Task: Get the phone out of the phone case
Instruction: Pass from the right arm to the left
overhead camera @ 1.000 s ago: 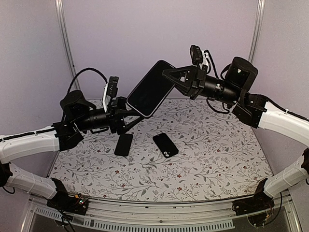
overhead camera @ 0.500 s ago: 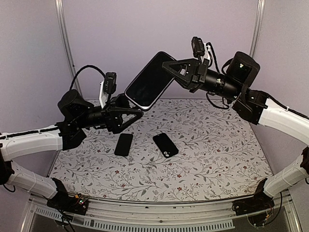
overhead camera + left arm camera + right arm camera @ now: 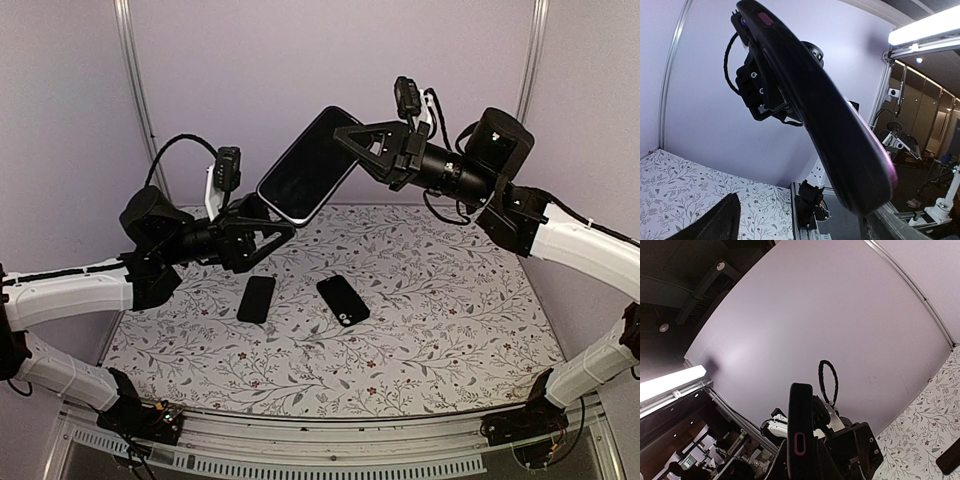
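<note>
The black phone in its dark case is held high above the table, tilted, screen toward the top camera. My right gripper is shut on its upper end. In the right wrist view the case edge with a pink-ringed cutout stands between the fingers. My left gripper is open just below the phone's lower end, jaws spread wide. In the left wrist view the case runs diagonally over the gap; one finger shows at lower left, the other shows partly at lower right.
Two black phone-shaped items lie flat on the floral table mat: one left of centre and one at centre with a camera hole. Purple walls and metal posts enclose the back and sides.
My right gripper has raised the phone. My left gripper has tilted upward and its jaws still stand wide below the phone's lower end.
</note>
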`<state>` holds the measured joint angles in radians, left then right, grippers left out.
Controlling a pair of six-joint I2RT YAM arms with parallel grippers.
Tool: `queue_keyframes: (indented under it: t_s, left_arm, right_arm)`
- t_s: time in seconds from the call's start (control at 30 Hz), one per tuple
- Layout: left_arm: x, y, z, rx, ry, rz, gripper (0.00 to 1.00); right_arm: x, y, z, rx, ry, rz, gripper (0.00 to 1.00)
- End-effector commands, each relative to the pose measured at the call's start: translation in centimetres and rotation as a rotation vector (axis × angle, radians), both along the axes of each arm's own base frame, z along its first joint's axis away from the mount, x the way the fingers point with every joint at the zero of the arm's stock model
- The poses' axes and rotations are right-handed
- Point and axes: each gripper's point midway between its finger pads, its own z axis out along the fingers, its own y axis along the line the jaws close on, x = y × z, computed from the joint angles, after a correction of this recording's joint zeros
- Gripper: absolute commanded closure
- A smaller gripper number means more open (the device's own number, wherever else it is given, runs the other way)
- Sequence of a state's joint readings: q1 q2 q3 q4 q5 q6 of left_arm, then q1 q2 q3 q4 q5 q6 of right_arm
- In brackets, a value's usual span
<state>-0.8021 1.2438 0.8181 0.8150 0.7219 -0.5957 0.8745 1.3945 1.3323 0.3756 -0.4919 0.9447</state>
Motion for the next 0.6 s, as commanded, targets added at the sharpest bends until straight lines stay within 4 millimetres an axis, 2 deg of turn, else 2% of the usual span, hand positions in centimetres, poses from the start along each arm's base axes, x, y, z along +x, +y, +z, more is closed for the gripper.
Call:
queue_keyframes:
  t_s: [0.0, 0.13, 0.4, 0.57]
  left_arm:
    - [1.3, 0.2, -0.3, -0.008, 0.018, 0.060, 0.21]
    - [2.9, 0.3, -1.3, 0.017, 0.042, 0.141, 0.34]
    - [6.6, 2.6, -2.5, 0.007, 0.140, 0.293, 0.43]
    - [8.3, 3.4, -3.1, 0.009, 0.192, 0.320, 0.47]
  right_arm:
    - [-1.4, -0.7, 2.8, 0.090, -0.059, 0.050, 1.00]
    - [-2.3, -0.6, 3.0, 0.120, -0.034, 0.121, 1.00]
    - [-3.2, -0.5, 1.3, 0.117, 0.037, 0.192, 1.00]
    - [-4.4, 0.1, 1.0, 0.139, 0.064, 0.259, 1.00]
